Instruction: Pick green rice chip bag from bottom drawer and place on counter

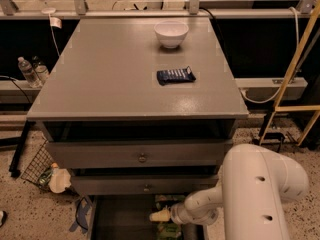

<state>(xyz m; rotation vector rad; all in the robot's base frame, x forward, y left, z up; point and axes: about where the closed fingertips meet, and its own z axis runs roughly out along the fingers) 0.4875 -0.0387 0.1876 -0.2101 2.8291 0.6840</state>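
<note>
The bottom drawer (pixel 120 218) stands pulled out at the lower edge of the camera view, its floor dark. Inside it lies the green rice chip bag (pixel 168 230), with green patches showing above and below my wrist. My gripper (pixel 160 215) reaches into the drawer from the right, right over the bag; its pale tip points left. My white arm (pixel 260 194) fills the lower right and hides that side of the drawer. The grey counter (pixel 110 79) lies above the drawers.
A white bowl (pixel 171 33) stands at the counter's back and a small dark blue wrapper (pixel 175 76) lies near its middle right. Two upper drawers (pixel 142 156) with round knobs are shut. A wire basket (pixel 37 166) and water bottles (pixel 31 70) sit on the left; yellow poles (pixel 295 69) stand on the right.
</note>
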